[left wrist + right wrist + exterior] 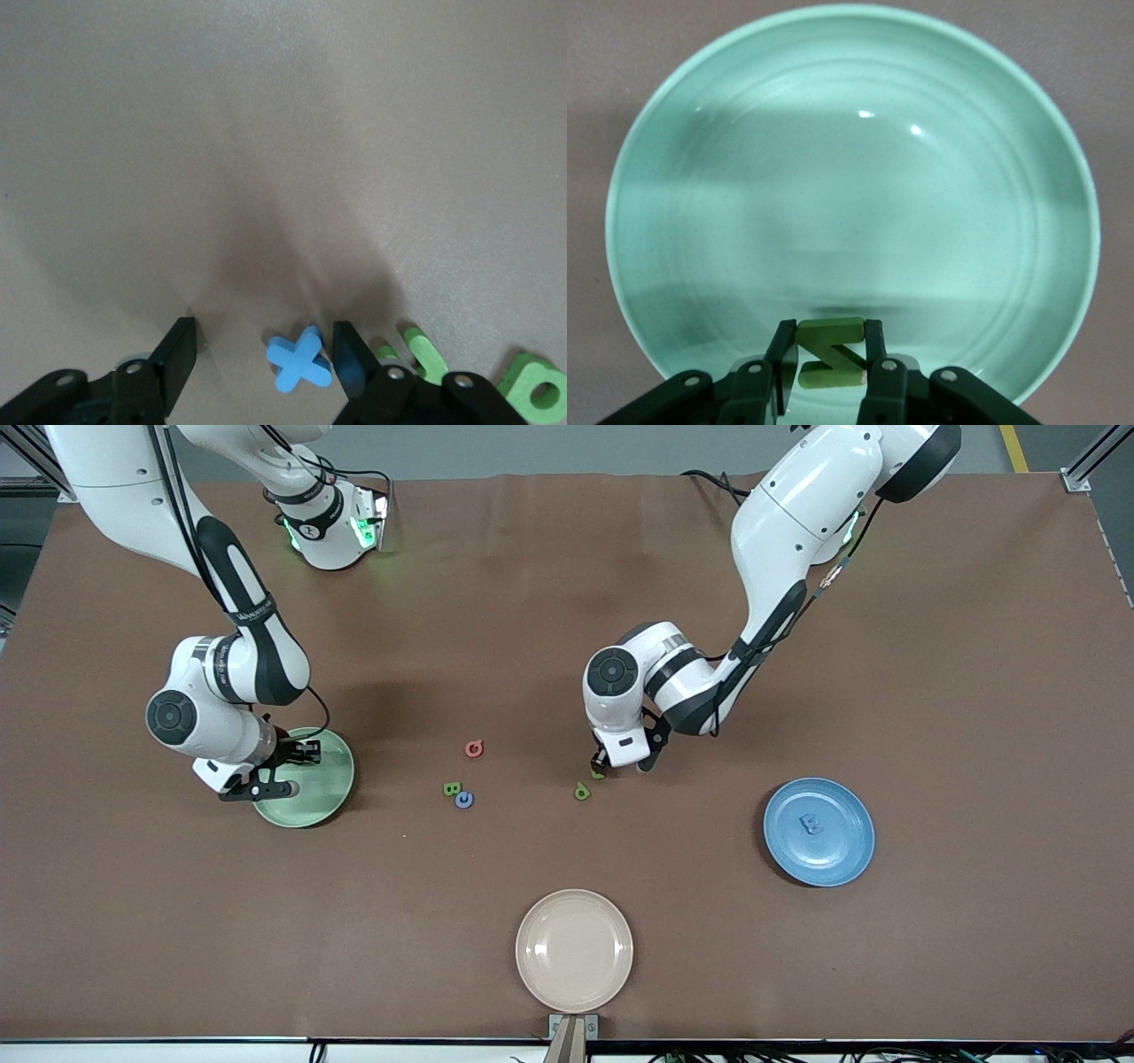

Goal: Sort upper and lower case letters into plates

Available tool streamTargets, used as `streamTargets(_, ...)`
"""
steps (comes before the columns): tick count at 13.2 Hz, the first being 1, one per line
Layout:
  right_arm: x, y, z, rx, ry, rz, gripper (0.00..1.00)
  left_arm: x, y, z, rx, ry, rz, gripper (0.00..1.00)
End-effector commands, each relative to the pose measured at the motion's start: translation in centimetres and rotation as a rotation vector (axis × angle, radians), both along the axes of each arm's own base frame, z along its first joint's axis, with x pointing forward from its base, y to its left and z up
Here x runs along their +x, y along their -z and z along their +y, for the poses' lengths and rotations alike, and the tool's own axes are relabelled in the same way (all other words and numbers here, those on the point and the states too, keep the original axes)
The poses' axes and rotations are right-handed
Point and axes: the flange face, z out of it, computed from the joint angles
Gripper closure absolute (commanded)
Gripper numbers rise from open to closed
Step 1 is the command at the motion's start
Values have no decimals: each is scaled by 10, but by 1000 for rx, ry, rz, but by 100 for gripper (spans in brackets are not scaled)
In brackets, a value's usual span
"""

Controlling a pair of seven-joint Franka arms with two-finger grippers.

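Right gripper [824, 343]: held over the green plate [850, 177], toward the right arm's end of the table. Its fingers are pinched narrow on a green letter [828, 356], an angular Z shape, gripped by its narrow edges. The plate under it is seen bare.

Left gripper [263, 341]: lowered to the table near the middle, with its fingers [177, 350] standing well apart. A blue cross-shaped letter [299, 359] lies flat between them, close by one finger. Nothing is gripped yet.

Two more green letters [425, 354] [536, 390] lie just beside that gripper. A red letter [474, 748], a green one [452, 788] and a blue one [463, 800] are scattered between the two arms, the last two touching or nearly so.

One blue letter [811, 824] is already on the blue plate [842, 855], toward the left arm's end. The beige plate [574, 950], nearest the camera, is not used.

Handling, as judged:
- The letters look like light, chunky foam, slightly yielding and matte, so little slip is expected.
- The cross would best be taken across two opposed arms, or across its narrow waist, with the fingers lowered fully to the table (a thin flat piece is easily skated aside by one finger arriving first).
- A gentle squeeze should be enough.
- The neighbouring green letters could be nudged.
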Motion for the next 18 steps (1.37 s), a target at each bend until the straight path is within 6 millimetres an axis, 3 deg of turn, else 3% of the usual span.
streamTargets(1,-7,-6,-1,2,-7,-3,0,5,-2,-8,-17,-19,-15,33)
streamTargets(2,-4,-12,2,3,-5,5,0,5,-2,-8,-18,-19,-15,37)
streamTargets(5,19,-71,38,0,53,-22,0,4,-1,-9,-21,-16,-17,53)
streamTargets(7,32,-99,79,-11,127,-10,0,5,2,-8,-21,-18,-15,68)
streamTargets(10,26,-112,165,-31,256,-43,0,6,0,-8,-17,7,-25,95)
streamTargets(11,19,-116,197,-33,296,-64,0,11,-12,-7,-21,7,-41,100)
streamTargets(13,2,-103,255,-27,379,-103,0,35,-39,15,-6,29,-86,100)
streamTargets(14,-8,-92,282,-26,406,-119,0,54,-58,36,11,52,-103,100)
streamTargets(16,-17,-70,308,-13,429,-144,0,78,-85,74,42,157,-105,100)
streamTargets(18,-22,-50,319,-17,421,-158,0,109,-98,127,68,243,-86,100)
